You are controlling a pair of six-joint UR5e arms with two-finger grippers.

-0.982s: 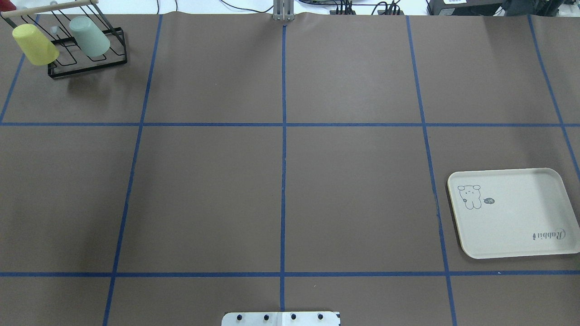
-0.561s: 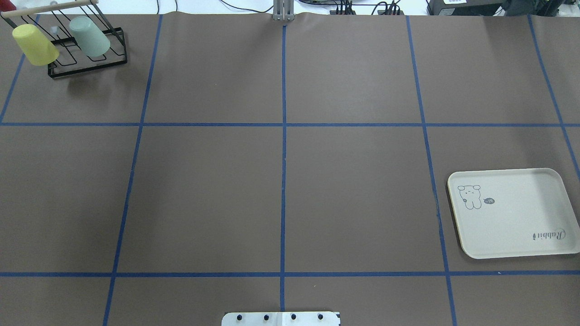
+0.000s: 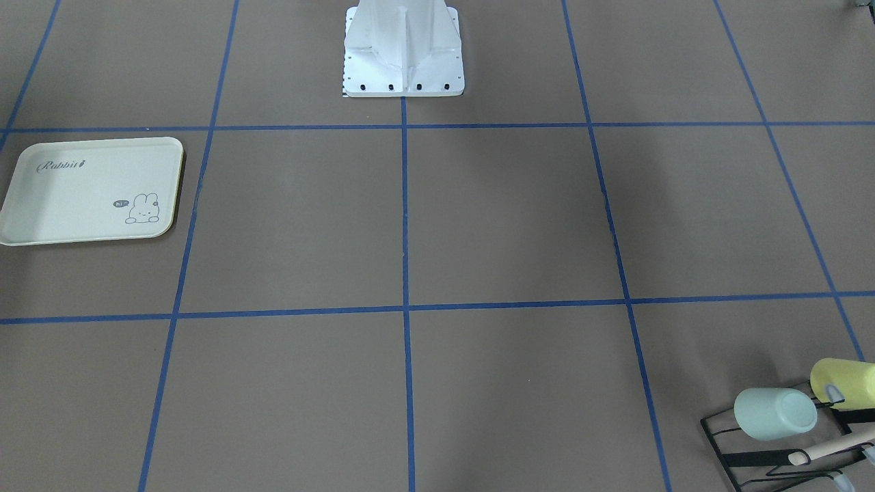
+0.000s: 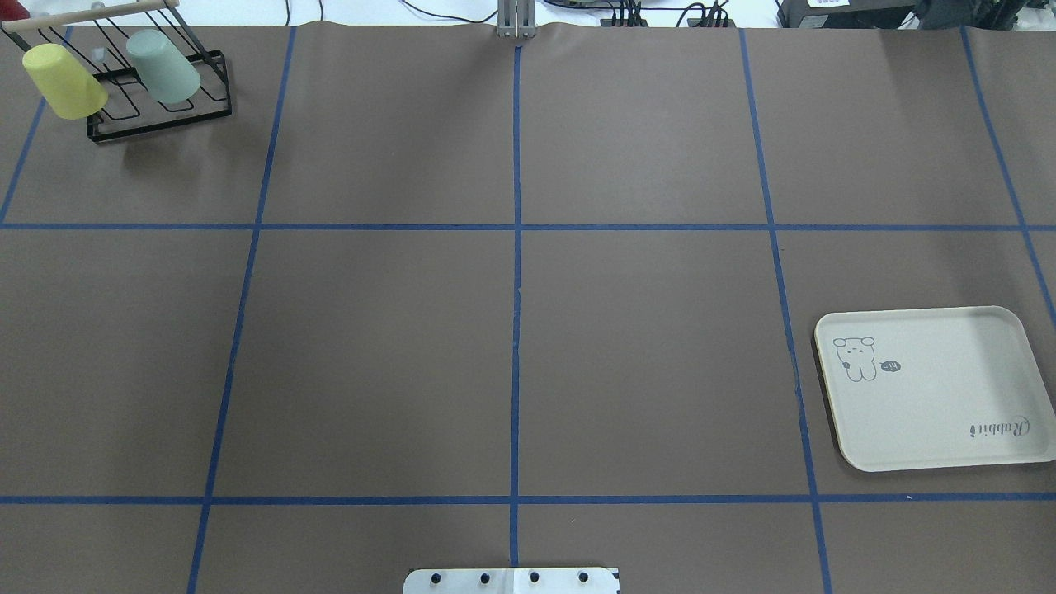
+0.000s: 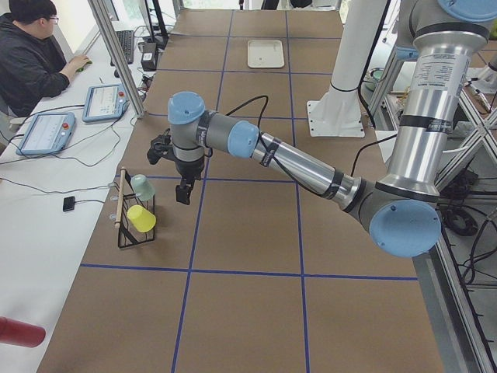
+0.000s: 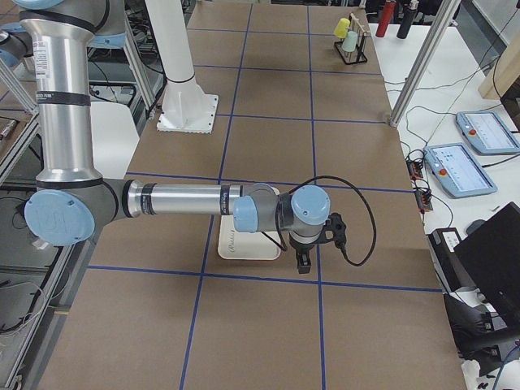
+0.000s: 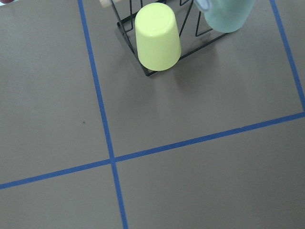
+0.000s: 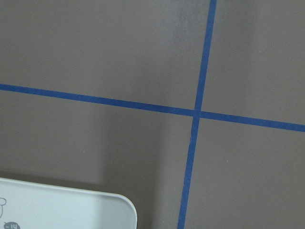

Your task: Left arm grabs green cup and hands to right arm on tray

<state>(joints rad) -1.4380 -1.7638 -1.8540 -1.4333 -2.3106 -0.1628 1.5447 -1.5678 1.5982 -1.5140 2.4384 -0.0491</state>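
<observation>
The green cup (image 4: 162, 66) hangs mouth-down on a black wire rack (image 4: 157, 128) at the table's far left corner, beside a yellow cup (image 4: 63, 81). It also shows in the left wrist view (image 7: 226, 14) and the front view (image 3: 774, 413). The tray (image 4: 932, 396) lies bare at the right. Only the side views show the grippers. My left gripper (image 5: 184, 193) hangs above the table close beside the rack and green cup (image 5: 142, 186). My right gripper (image 6: 305, 262) hangs above bare table just off the tray's (image 6: 244, 248) far outer corner. I cannot tell whether either is open or shut.
The robot's white base plate (image 4: 511, 580) sits at the near middle edge. An operator (image 5: 31, 54) sits at a side desk with control tablets (image 5: 107, 102). A red bottle (image 5: 19, 332) lies beyond the table's left end. Metal frame posts (image 6: 422, 57) stand beside the table.
</observation>
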